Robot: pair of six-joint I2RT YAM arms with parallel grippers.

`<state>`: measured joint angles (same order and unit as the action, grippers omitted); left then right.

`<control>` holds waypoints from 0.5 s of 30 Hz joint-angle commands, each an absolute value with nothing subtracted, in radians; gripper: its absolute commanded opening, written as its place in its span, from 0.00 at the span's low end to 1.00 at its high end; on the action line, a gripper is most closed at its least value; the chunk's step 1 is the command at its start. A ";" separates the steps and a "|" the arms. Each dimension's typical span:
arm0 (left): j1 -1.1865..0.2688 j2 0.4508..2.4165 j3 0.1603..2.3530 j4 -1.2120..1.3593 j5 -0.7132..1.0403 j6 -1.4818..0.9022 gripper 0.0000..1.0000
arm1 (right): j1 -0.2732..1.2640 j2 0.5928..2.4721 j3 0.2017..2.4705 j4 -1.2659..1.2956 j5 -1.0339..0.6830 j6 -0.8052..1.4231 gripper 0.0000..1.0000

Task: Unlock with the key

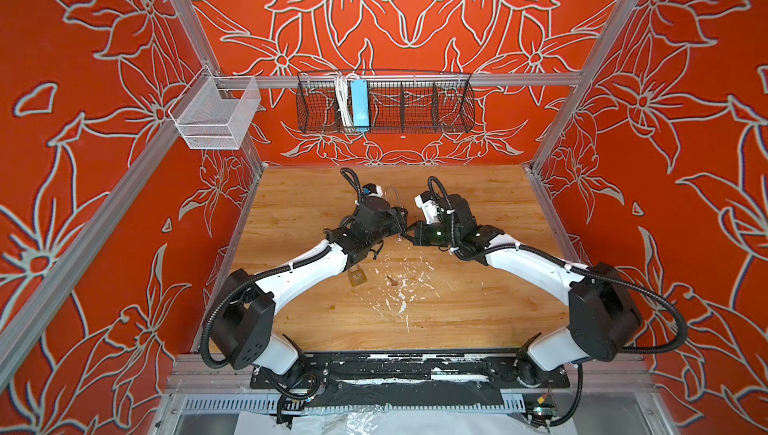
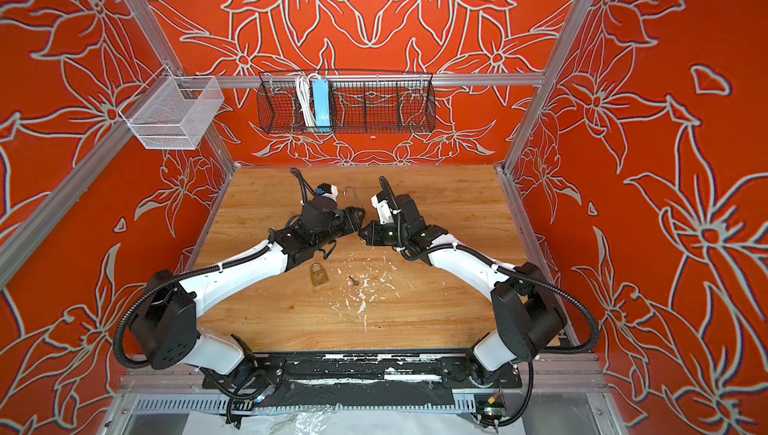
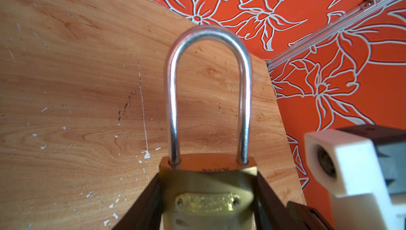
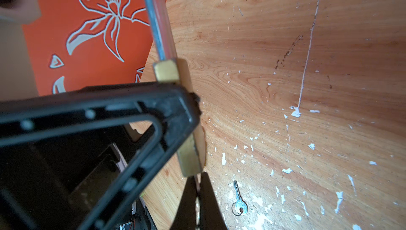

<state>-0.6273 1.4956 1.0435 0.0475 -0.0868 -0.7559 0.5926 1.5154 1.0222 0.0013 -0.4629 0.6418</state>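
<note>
The padlock (image 3: 208, 196) was held over the middle of the table (image 1: 478, 308). Its brass body was clamped side to side in the left gripper (image 3: 207, 185). Its long steel shackle (image 3: 208, 37) pointed toward the back wall, and both legs sat down in the body. In both top views only the shackle (image 1: 392, 196) (image 2: 351, 196) showed clearly, sticking out past the left gripper (image 1: 397, 221) (image 2: 353, 221).

The right gripper (image 4: 197, 176) came in from the opposite side. Its fingers were pressed together and their tips met the bottom end of the padlock (image 4: 190, 158). A thin sliver showed between the tips, but I could not tell what it was. In both top views the right gripper (image 1: 409, 233) (image 2: 361, 231) was nose to nose with the left one.

A key (image 4: 239, 202) on a small ring lay flat on the wood, nearer the arm bases and apart from both grippers. It was a small speck in both top views (image 1: 390, 280) (image 2: 353, 280). Just beside it, by the left forearm, lay a small padlock (image 1: 357, 277) (image 2: 319, 276). White flecks (image 1: 401, 300) were scattered over the wood around them.
</note>
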 commanded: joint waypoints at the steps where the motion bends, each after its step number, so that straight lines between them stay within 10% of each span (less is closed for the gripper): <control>1: -0.650 1.525 1.046 -0.061 -0.004 -0.739 0.00 | 0.559 1.494 1.111 0.195 -0.414 0.624 0.00; 15: -0.650 1.553 1.061 -0.076 0.012 -0.741 0.00 | 0.558 1.456 1.107 0.186 -0.389 0.591 0.00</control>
<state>-0.6273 1.5265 1.0660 0.0406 -0.0601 -0.7593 0.5816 1.5150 1.0222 -0.0116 -0.4500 0.6067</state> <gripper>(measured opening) 0.572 0.064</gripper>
